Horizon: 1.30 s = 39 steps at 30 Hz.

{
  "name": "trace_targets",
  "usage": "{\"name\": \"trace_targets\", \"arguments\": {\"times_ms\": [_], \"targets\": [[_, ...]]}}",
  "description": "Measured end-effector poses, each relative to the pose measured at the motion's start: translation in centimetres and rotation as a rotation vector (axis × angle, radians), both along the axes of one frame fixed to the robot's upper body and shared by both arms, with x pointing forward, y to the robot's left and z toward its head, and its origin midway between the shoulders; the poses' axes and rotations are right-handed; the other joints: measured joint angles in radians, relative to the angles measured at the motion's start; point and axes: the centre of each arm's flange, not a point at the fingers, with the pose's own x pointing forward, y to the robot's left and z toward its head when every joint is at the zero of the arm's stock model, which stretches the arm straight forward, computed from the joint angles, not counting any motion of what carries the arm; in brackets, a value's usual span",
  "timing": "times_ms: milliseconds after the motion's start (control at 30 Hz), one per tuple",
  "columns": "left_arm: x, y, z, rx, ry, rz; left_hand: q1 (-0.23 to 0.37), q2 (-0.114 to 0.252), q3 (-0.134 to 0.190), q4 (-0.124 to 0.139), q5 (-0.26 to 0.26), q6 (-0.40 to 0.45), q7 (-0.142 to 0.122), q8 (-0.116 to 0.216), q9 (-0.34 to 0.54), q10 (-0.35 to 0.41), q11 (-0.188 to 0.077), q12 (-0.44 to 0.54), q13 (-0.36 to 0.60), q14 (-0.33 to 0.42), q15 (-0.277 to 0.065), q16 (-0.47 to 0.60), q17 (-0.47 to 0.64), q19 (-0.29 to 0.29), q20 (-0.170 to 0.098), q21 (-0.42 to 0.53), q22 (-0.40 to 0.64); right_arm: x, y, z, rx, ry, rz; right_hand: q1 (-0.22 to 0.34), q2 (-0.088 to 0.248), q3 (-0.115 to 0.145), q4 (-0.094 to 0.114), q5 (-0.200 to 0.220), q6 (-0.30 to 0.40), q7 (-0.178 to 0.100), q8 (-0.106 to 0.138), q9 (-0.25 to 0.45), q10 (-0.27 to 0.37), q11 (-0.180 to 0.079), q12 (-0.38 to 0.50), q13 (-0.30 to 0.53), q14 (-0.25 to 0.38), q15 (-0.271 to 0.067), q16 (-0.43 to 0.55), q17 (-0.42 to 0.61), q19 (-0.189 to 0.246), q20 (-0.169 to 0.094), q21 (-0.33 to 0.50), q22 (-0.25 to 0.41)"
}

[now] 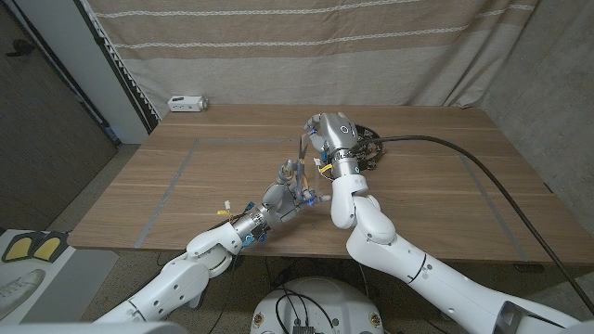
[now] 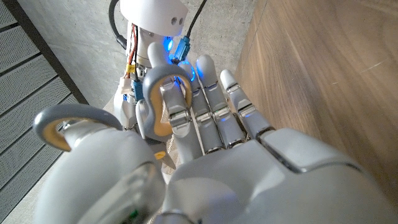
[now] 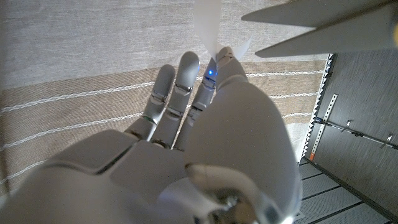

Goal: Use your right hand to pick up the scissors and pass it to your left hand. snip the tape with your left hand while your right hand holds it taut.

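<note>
**A:** Why is the left hand (image 1: pixel 286 190) raised mid-table?

**B:** It grips the scissors (image 2: pixel 163 99) by their grey handles, the blades (image 3: pixel 323 25) aimed toward the right hand (image 1: pixel 320 139).

**A:** And the right hand?

**B:** It seems to pinch a pale tape strip (image 3: pixel 210 22) upright, probably taut for the snip.

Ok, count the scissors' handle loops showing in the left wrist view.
2. The first loop rings a finger of the left hand; the second loop sits at its thumb side, lower part hidden behind the hand.
</note>
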Motion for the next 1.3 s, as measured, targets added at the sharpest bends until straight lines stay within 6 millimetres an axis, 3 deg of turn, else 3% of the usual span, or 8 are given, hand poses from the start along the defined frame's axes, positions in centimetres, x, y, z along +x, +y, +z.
{"name": "trace_targets", "arguments": {"times_ms": [1300], "targets": [[0.5, -0.2, 0.0, -0.007, -0.008, -0.008, 0.000, 0.000, -0.004, 0.004, 0.000, 0.000, 0.000, 0.006, -0.004, 0.000, 0.000, 0.000, -0.010, 0.000, 0.000, 0.008, -0.003, 0.000, 0.000, -0.007, 0.005, -1.0, -0.5, -0.2, 0.015, 0.012, 0.021, -0.009, -0.009, 0.004, 0.004, -0.001, 0.000, 0.000, -0.008, 0.005, 0.014, 0.000, -0.011, 0.000, -0.009, 0.002, 0.026, -0.018, 0.000, 0.000, 0.004, -0.009]]}}
